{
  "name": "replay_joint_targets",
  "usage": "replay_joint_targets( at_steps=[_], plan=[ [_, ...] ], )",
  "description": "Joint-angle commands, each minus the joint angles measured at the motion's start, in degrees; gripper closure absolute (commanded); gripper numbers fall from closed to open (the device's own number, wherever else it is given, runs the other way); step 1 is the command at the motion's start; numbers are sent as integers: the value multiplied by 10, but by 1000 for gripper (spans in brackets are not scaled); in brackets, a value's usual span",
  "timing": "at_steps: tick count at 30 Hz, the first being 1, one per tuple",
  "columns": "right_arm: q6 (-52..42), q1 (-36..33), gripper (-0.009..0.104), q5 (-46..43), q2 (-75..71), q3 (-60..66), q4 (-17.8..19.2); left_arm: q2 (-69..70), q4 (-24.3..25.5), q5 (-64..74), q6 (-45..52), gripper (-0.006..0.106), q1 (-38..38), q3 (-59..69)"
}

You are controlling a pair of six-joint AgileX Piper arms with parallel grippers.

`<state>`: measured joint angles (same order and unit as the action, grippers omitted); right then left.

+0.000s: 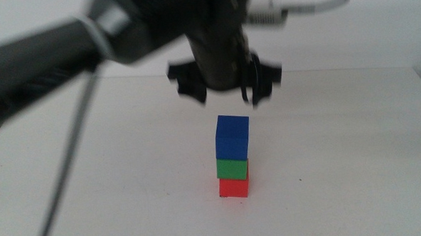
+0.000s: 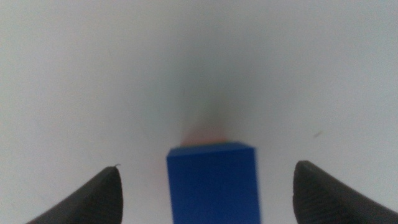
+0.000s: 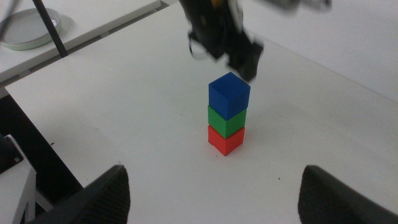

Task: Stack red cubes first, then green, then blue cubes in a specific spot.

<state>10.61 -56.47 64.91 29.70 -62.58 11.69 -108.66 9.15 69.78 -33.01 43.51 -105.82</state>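
A stack stands on the white table (image 1: 355, 161): the red cube (image 1: 233, 187) at the bottom, the green cube (image 1: 232, 167) on it, the blue cube (image 1: 233, 137) on top. The stack also shows in the right wrist view, red (image 3: 226, 139), green (image 3: 226, 120), blue (image 3: 229, 94). My left gripper (image 1: 225, 85) hangs open just above the blue cube, apart from it; its jaws stand wide on either side of the blue cube (image 2: 213, 182) in the left wrist view. My right gripper (image 3: 211, 196) is open and empty, back from the stack.
The left arm (image 1: 44, 61) reaches in from the left over the table, with a thin cable (image 1: 67, 167) hanging below it. A round pale disc (image 3: 28, 28) lies on a separate surface beyond the table's edge (image 3: 37, 134).
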Motion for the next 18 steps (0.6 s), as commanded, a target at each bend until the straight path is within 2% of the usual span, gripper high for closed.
replay_joint_targets(
  at_steps=[1,2,8,11,18],
  plan=[
    [-1,-1,6,-3,-2,3,2,51,18,2,12,7,-1,-15],
    [-1,-1,6,-3,-2,3,2,98,38,2,23,7,-1,-15],
    [-1,-1,6,-3,-2,3,2,219,61,2,116,7,-1,-9],
    [-1,-1,6,-3,-2,3,2,276,90,2,151,7,-2,16],
    [-1,-1,6,-3,-2,3,2,449,92,2,161,7,-93,179]
  ],
)
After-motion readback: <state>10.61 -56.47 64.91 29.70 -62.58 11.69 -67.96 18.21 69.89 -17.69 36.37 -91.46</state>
